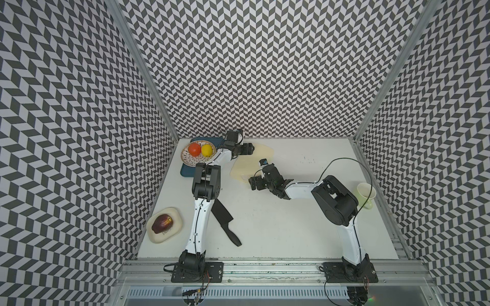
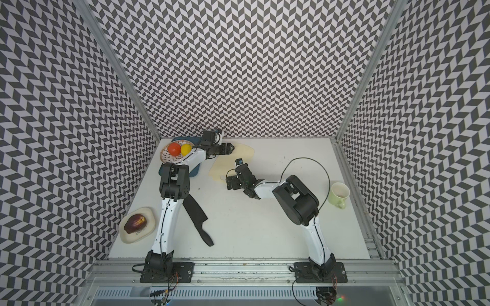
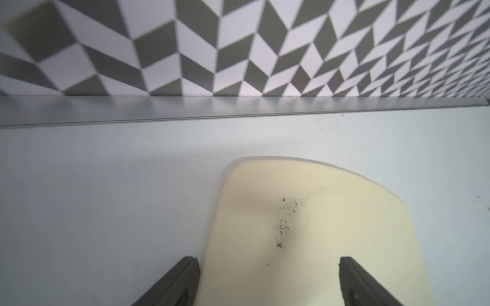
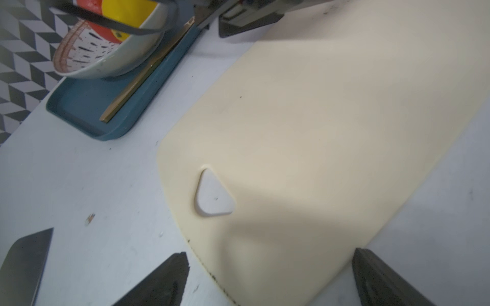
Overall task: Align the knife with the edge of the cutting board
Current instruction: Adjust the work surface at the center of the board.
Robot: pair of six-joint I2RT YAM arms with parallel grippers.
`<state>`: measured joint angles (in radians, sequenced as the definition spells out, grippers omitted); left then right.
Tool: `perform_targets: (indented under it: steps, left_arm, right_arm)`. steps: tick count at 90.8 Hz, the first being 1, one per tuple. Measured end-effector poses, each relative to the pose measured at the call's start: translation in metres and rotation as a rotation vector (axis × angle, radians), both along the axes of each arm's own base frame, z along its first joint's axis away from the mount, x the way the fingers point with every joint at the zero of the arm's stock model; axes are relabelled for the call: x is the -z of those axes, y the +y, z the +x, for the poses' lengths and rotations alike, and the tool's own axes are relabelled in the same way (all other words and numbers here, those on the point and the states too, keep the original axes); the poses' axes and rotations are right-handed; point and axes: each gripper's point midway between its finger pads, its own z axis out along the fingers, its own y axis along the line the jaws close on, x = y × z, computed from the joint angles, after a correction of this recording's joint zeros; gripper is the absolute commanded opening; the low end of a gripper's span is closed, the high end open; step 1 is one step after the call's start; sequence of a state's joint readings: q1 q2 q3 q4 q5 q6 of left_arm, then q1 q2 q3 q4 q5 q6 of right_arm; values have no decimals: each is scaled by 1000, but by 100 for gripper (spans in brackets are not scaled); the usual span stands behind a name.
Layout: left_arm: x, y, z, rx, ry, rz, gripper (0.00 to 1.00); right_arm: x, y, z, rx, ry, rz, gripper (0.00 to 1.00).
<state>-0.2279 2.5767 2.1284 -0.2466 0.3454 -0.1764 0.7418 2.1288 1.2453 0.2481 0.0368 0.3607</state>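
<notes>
So the knife [image 1: 224, 214] is lying flat in the front-left part of the desk, handle toward the front edge and blade just beside the left arm, well apart from the cutting board [image 1: 245, 167]. The board sits angled by the back edge. The left gripper [image 3: 269, 261] hangs over its far end, jaws wide, holding nothing. Same deal for the right gripper [image 4: 270, 254], over the end with the triangular hole. A blue tray [image 1: 185, 172] with a fruit bowl [image 1: 193, 160] is just left of the board, and a mug [image 1: 366, 194] is by the right edge.

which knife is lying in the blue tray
The slim wooden knife, beside the patterned bowl in the tray. The big black cleaver lies flat on the table instead.
</notes>
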Motion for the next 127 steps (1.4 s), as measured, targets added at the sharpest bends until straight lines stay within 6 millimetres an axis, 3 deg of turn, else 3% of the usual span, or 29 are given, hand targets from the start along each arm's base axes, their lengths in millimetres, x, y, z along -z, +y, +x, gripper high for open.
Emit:
perform_targets:
  steps: [20, 42, 65, 90, 116, 127]
  left_arm:
    - [0, -63, -29, 168, 3, -22, 87]
    - [4, -130, -68, 328, -12, -15, 87]
    - [5, -169, -108, 422, -19, -14, 88]
    - [5, -183, -130, 451, -18, -7, 88]
    - [-2, -169, -127, 371, -1, 5, 94]
    - [-23, -149, -122, 294, -20, 2, 98]
  right_arm:
    - [1, -2, -47, -15, 7, 8, 99]
    - [3, -10, -79, 9, 0, -6, 100]
    - [2, -40, -114, 34, 28, 6, 100]
    - [2, -62, -127, 83, 38, 18, 100]
    - [-6, -74, -128, 121, 13, 22, 100]
    - [-5, -81, -124, 164, 13, 6, 100]
